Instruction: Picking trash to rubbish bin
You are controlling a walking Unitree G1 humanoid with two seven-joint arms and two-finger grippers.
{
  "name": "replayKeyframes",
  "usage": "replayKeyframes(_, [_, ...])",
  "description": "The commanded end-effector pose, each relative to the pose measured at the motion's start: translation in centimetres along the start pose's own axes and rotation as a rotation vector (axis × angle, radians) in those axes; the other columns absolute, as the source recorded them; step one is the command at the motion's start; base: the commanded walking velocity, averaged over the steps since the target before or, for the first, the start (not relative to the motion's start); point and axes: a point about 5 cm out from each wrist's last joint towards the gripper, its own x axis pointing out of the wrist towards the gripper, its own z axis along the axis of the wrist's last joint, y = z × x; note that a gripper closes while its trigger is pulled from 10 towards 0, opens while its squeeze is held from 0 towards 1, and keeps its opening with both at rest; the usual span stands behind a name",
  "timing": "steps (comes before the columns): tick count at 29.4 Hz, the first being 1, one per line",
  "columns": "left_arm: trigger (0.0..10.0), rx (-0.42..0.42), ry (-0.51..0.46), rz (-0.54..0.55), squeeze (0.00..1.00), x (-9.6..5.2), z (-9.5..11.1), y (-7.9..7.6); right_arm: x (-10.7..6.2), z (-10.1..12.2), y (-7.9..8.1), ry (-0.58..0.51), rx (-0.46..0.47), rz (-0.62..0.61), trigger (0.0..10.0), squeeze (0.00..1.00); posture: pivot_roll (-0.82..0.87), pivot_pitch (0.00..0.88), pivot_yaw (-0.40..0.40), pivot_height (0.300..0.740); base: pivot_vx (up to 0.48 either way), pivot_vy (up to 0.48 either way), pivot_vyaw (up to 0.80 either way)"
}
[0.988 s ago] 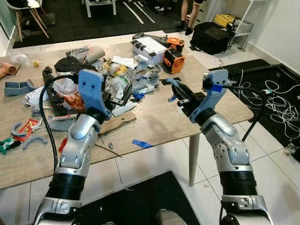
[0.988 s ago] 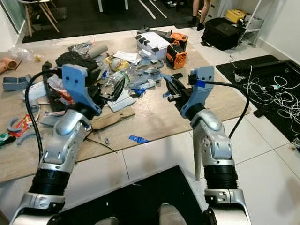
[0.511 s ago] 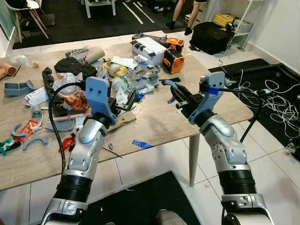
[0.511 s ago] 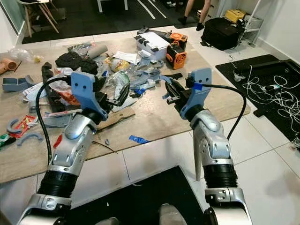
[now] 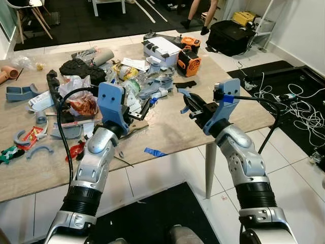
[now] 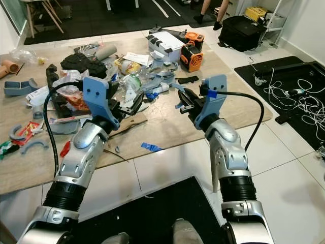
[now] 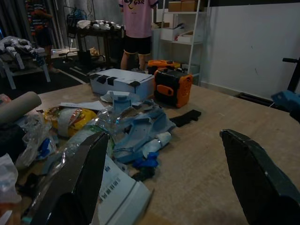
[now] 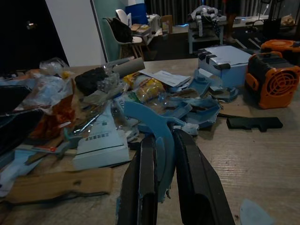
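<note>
My left gripper (image 7: 164,183) has shifted only slightly over the last second and still hovers above the near edge of the trash heap (image 5: 137,84), fingers spread wide and empty. In its wrist view the two black fingers frame a white labelled packet (image 7: 115,187) and the pale blue plastic scraps (image 7: 140,129) just beyond it, so I judge I am lining up a new grasp there.

My right gripper (image 5: 189,104) has barely moved; it stays raised over the bare wood to the right of the heap, clenched on a curved blue plastic piece (image 8: 157,129) that sticks up between its fingers. That piece is lifted off the table, so one item is in hand and waiting for disposal.

The rubbish bin itself I cannot make out, so where this piece must go is unclear from here. My left forearm hides part of the cardboard strip (image 6: 129,123) and whatever lies under it. Both wrist views are dim, and the heap is too tangled to separate wrappers from bags. A person's legs (image 5: 198,10) stand at the far end, cut off by the frame.
</note>
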Motion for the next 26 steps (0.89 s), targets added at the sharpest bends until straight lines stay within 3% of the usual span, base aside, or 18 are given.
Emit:
replayKeyframes(1, [10.0,0.016,-0.002,-0.018,0.00,0.30,0.14,-0.16,0.18,0.10,0.01,0.001,-0.015,0.007,10.0,0.00,-0.12,0.000,-0.008,0.740,-0.289,0.000,0.00])
replayKeyframes(26, [10.0,0.035,0.002,-0.048,0.00,0.58,-0.15,-0.69,0.26,-0.10,-0.20,0.012,-0.007,0.016,10.0,0.00,-0.08,0.000,-0.028,0.740,-0.325,0.000,0.00])
